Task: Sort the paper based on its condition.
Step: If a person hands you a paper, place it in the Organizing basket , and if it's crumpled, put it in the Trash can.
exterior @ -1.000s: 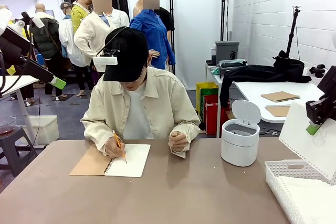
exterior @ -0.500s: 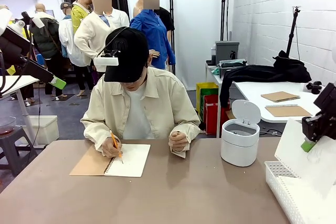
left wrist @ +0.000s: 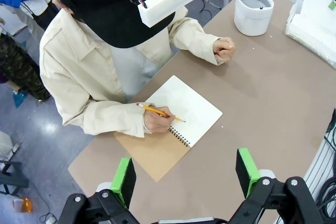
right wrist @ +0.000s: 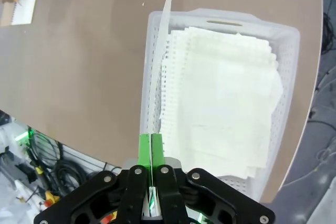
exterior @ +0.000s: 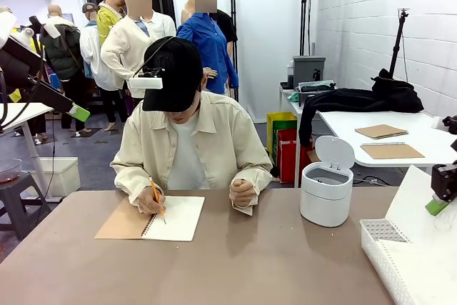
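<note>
At the right edge of the front view, the right gripper (exterior: 436, 206) has its green pads pressed together on the upper part of the held sheet (exterior: 420, 230). This is a plain off-white page slanting down and to the left over the white lattice basket (exterior: 377, 237) in the lower right corner. In the right wrist view the two pads meet at the bottom centre with the sheet's edge pinched between them. From there the sheet shows edge-on, a thin pale blade running up the frame along the basket's left wall. Whether its far edge touches anything in the basket, I cannot tell.

Inside the basket lies a stack of sheets (right wrist: 220, 98), flat and covering most of the floor. Their perforated edges are ragged and not squared with one another.

The left gripper (left wrist: 185, 176) sits at the bottom of the left wrist view, above the brown table (left wrist: 262, 103). Its fingers are wide apart with nothing between them. In the middle of that frame the person's hand (left wrist: 157, 123) holds a yellow pencil (left wrist: 159, 112), its tip on the open white page of a spiral notebook (left wrist: 195, 107) — the brown cover is folded out toward the lower left. The person's other hand rests on the table as a closed fist, toward the upper right. A round white bin (left wrist: 253, 13) with its lid raised stands at the top right, near the basket.
</note>
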Action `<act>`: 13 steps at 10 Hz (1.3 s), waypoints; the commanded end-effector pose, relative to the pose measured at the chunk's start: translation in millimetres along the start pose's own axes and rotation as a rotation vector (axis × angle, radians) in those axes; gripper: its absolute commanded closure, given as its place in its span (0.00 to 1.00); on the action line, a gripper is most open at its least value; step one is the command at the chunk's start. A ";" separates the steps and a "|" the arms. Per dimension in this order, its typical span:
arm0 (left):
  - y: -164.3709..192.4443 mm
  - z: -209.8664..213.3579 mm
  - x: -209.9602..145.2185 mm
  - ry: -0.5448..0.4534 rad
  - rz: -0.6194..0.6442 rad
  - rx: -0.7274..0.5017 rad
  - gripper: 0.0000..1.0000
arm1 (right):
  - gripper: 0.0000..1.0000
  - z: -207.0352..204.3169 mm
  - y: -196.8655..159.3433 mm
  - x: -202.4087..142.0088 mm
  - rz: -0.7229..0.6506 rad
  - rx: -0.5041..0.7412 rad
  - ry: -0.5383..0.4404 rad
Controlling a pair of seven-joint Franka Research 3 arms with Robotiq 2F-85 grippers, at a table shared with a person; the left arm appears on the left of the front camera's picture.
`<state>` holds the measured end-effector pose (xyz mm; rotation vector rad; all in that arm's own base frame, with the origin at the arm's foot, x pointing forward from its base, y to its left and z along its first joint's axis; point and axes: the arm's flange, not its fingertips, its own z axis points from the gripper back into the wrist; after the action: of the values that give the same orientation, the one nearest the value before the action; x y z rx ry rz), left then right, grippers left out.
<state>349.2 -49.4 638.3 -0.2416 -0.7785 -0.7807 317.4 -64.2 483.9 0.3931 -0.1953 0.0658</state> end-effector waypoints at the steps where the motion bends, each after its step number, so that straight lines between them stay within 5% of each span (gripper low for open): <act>1: -0.2 -0.1 -0.4 0.000 0.002 0.000 0.00 | 1.00 -46.6 -5.1 -42.4 -0.019 0.042 0.023; 7: -0.2 -0.1 -0.4 0.000 0.002 0.000 0.00 | 1.00 -104.1 0.8 -35.7 0.022 0.031 0.265; 13: -0.2 -0.1 -0.4 0.000 0.002 0.000 0.00 | 1.00 -141.1 -8.5 -48.7 0.013 -0.015 0.190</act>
<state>349.2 -49.4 638.3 -0.2416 -0.7786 -0.7807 362.3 -30.2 388.9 0.3947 0.0291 0.1050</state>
